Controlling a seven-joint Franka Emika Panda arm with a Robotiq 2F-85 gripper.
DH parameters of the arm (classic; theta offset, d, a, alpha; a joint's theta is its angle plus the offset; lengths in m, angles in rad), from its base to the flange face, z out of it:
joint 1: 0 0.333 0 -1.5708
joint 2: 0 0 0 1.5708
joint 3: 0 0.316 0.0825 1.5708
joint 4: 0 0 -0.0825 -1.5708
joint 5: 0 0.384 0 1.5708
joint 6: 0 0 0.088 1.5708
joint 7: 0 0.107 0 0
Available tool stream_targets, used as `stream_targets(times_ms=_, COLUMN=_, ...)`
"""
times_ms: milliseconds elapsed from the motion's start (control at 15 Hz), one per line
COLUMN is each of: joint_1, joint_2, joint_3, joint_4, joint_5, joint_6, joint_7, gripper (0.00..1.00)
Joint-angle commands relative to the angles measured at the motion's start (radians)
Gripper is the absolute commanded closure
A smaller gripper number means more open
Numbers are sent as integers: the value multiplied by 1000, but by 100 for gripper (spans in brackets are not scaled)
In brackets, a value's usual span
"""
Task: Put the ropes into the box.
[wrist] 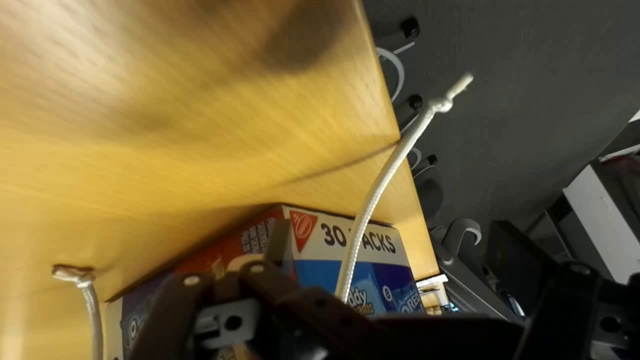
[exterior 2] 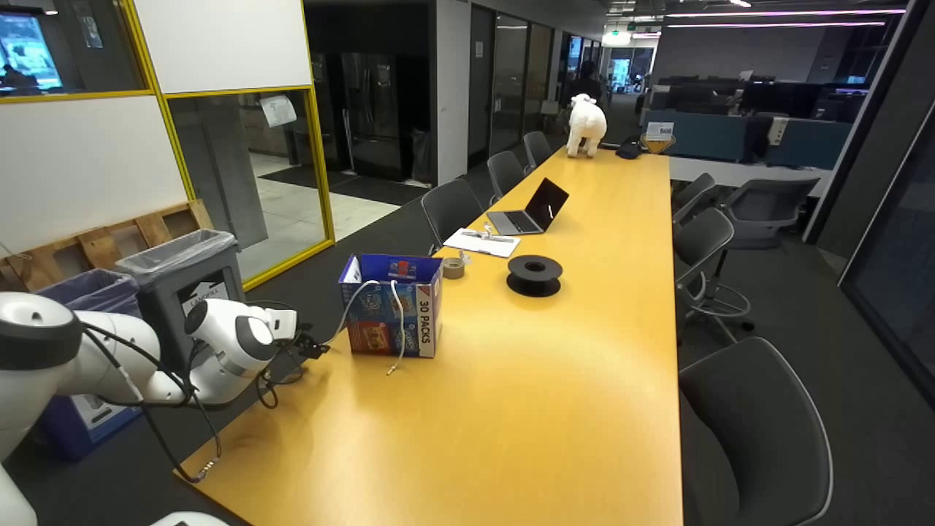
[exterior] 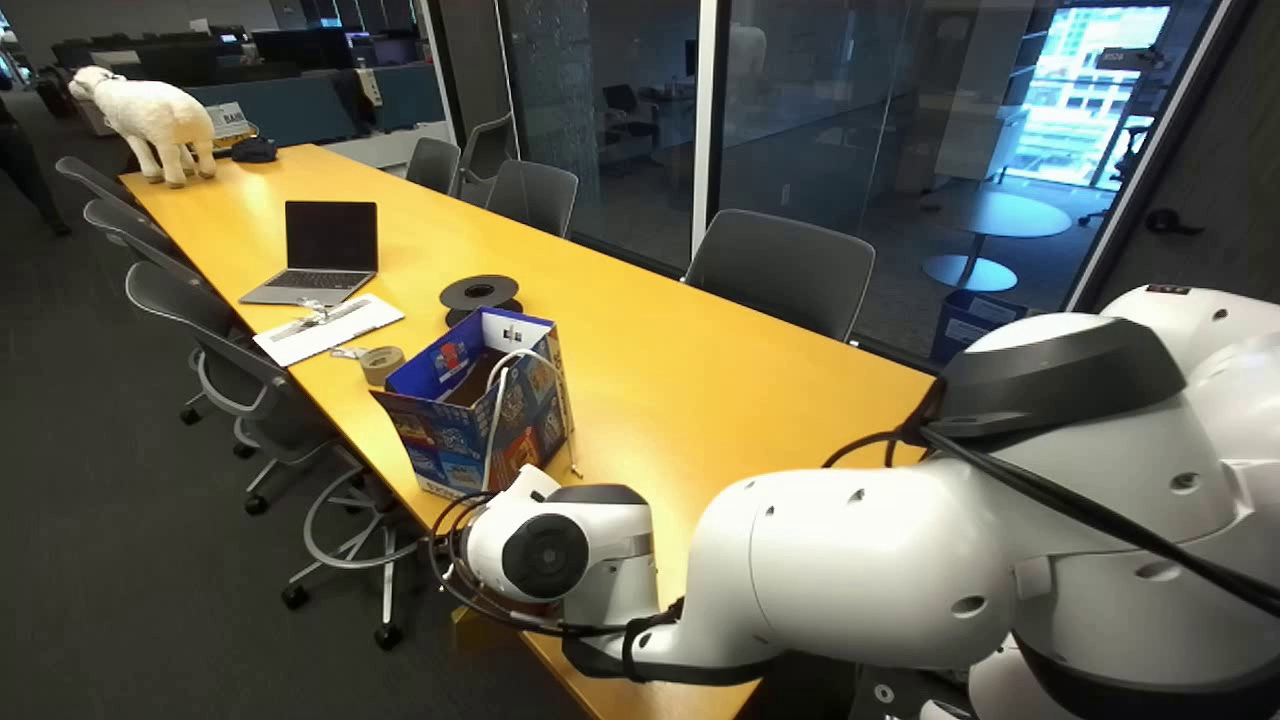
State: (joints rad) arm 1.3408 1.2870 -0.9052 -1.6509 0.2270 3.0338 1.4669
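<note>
Ropes (wrist: 371,200): are overhanging the box's (exterior 2: 376,321) rim
Tape (exterior 2: 453,269): is lying beside the box
Laptop (exterior 2: 548,204): is standing behind it

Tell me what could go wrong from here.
The ropes hang out of the box, knotted ends outside, and might slide off. One rope end appears close to the open gripper and could snag on it. The box stands near the edge of the table; a bump might push it off.

A long yellow table (exterior 2: 555,416) runs between rows of grey chairs (exterior 2: 760,424) on a dark floor (exterior: 120,600). Glass panes (exterior: 820,140) line one side, a bright window (exterior: 1080,95) beyond; white panels (exterior 2: 234,44) in a yellow frame (exterior 2: 320,146) stand opposite, and purplish light strips (exterior 2: 785,13) glow far back.
</note>
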Motion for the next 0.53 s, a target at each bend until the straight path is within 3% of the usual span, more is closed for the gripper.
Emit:
stream_targets(times_ms=0, joint_1=-78, joint_2=88, joint_3=-40, joint_4=147, joint_5=-21, joint_6=-57, joint_7=31, gripper=0)
stream_targets(times_ms=467, joint_1=-178, joint_2=166, joint_3=-46, joint_4=267, joint_5=-85, joint_6=-104, joint_7=42, gripper=0)
